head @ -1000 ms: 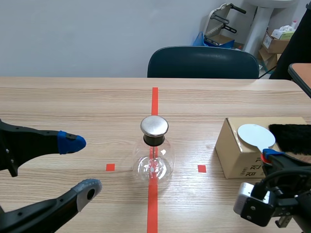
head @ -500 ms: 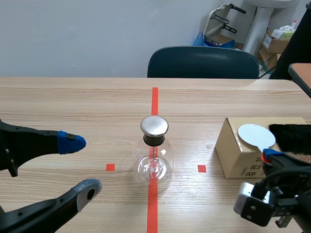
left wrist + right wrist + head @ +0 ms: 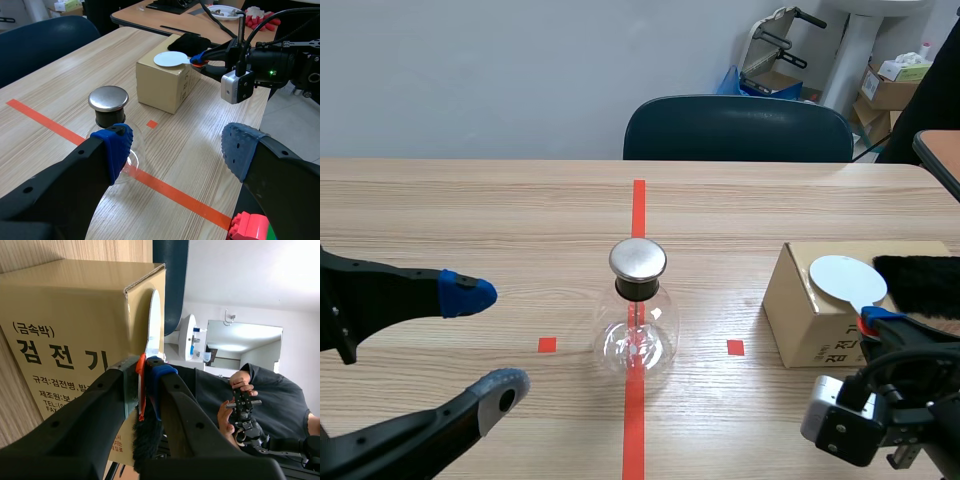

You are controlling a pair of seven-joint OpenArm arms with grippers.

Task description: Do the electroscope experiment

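Little is done yet.
Disc (image 3: 841,275) is clamped by right gripper (image 3: 876,322) on box (image 3: 795,312), lower right; left gripper (image 3: 485,340) is held wide; flask (image 3: 637,312) is untouched.

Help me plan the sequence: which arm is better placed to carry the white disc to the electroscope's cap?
Right, probably. The right gripper is shut on the orange handle of the white disc atop the cardboard box; the left gripper is open, beside the electroscope.

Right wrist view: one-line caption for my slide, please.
Right gripper shut on the orange handle of the white disc lying on the cardboard box.
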